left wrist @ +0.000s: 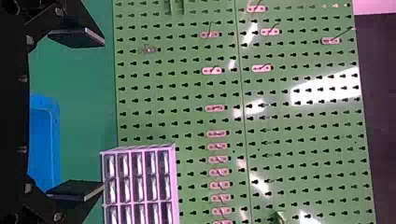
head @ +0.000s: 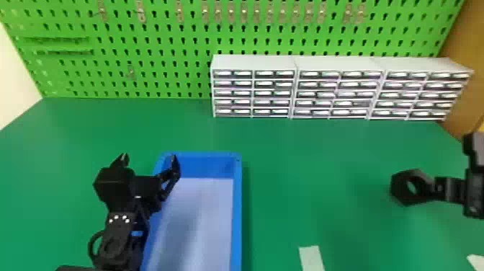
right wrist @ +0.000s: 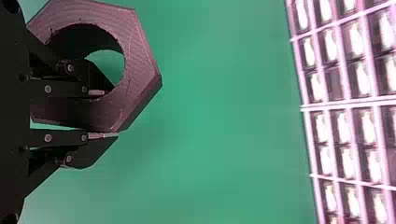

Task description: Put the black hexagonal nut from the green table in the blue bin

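Observation:
The black hexagonal nut (head: 401,185) hangs over the right part of the green table (head: 317,155), held by my right gripper (head: 437,189). In the right wrist view, my right gripper (right wrist: 103,114) is shut on one side wall of the nut (right wrist: 140,56), one finger through the hole and the other against the outer face. The blue bin (head: 237,212) stands left of the nut, well apart from it, and its visible inside holds nothing. My left gripper (head: 151,160) is open above the bin's far left corner; in the left wrist view, the left gripper (left wrist: 77,114) has nothing between its fingers.
White drawer cabinets (head: 295,90) line the table's back right, before a green pegboard (head: 144,43). A pale strip (head: 312,257) lies near the front, right of the bin, and a white piece (head: 477,262) is at the front right corner.

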You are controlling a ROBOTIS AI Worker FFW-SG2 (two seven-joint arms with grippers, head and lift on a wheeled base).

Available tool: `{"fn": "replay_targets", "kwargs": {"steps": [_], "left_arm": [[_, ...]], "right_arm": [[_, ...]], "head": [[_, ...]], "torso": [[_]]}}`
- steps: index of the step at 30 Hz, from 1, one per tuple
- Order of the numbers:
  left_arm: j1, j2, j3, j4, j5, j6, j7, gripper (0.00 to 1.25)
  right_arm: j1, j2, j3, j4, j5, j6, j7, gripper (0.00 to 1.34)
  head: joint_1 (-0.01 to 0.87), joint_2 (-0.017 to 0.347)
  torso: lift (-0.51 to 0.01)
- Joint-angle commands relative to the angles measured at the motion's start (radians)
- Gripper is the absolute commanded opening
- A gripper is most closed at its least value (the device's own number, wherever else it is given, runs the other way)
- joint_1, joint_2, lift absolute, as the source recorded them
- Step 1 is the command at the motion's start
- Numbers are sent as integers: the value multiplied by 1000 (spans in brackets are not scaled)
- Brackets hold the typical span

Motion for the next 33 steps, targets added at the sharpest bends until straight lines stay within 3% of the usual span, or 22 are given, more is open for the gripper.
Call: {"fn": "replay_targets", "kwargs": {"steps": [1,23,33], "left_arm": [[0,0,-1,-1,0,-1,1,1052],[-2,0,-1,0,-2,-1,1,1052],[-3,0,-1,0,-5,-1,1,1051]], "right_arm": [[11,10,-11,-59,-20,-7,0,333],[64,56,-9,-338,-232,-153,0,333],[58,46,47,-402,-326,-148,0,333]], "head": [[657,57],[657,57],[657,57]], "torso": [[-95],[-95],[-95]]}}
